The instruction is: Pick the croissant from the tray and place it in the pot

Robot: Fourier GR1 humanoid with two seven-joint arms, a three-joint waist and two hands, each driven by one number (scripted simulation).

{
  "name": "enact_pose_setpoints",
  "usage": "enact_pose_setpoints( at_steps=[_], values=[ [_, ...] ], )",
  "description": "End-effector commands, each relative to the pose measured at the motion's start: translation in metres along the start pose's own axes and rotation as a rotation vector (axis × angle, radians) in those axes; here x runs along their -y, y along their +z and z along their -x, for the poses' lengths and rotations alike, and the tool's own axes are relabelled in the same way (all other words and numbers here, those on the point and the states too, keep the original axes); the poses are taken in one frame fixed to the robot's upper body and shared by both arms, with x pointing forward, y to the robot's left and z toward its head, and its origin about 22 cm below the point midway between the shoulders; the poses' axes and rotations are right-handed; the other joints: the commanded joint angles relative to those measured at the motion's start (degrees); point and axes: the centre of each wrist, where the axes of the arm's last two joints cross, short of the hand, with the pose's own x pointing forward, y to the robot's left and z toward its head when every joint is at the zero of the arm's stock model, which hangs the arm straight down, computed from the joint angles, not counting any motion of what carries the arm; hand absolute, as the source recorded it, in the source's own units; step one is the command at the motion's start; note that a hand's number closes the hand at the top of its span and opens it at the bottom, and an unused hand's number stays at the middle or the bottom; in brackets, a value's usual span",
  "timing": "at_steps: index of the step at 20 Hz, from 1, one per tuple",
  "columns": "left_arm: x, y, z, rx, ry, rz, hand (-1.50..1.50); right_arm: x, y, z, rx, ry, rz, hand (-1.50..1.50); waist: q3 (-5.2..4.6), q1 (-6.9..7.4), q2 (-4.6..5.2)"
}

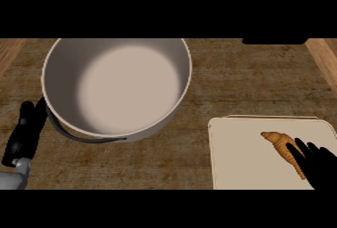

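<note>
Brown, worn-looking surface (164, 156) carries a large pale pot (117, 84), with a pale tray (244, 156) off to the pot's lower right and the croissant (284, 149) lying on that tray, well apart from the pot. Right hand (321, 167) sits at the croissant's far side from the pot, fingers spread and straight, touching or just over the pastry, nothing yet pinched; left hand (23, 131) rests beside the pot's left wall, fingers straight. Step judged: reach-to-grasp; next the fingers need to close round the croissant, lift, and carry it across to the pot.
</note>
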Motion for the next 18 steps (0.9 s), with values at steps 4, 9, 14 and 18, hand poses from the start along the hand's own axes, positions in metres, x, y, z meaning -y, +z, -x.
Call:
enact_pose_setpoints(
  at_steps=[4, 9, 14, 18],
  values=[
    [0.004, -0.004, 0.000, -0.017, 0.004, -0.007, 0.00, -0.007, -0.019, -0.018, -0.105, 0.022, -0.048, -1.50, 0.15, -0.06, -0.05],
    [0.011, 0.000, 0.020, 0.010, -0.002, -0.007, 0.00, -0.034, -0.039, -0.006, -0.110, 0.014, -0.070, -1.50, 0.16, -0.11, 0.01],
    [0.003, 0.000, 0.011, -0.001, -0.003, -0.006, 0.00, -0.011, -0.061, 0.008, -0.128, 0.039, -0.088, -1.50, 0.15, 0.03, -0.04],
    [0.006, -0.005, -0.013, 0.005, -0.005, -0.006, 0.00, -0.045, -0.055, -0.002, -0.110, 0.024, -0.073, -1.50, 0.17, -0.16, -0.08]
  ],
)
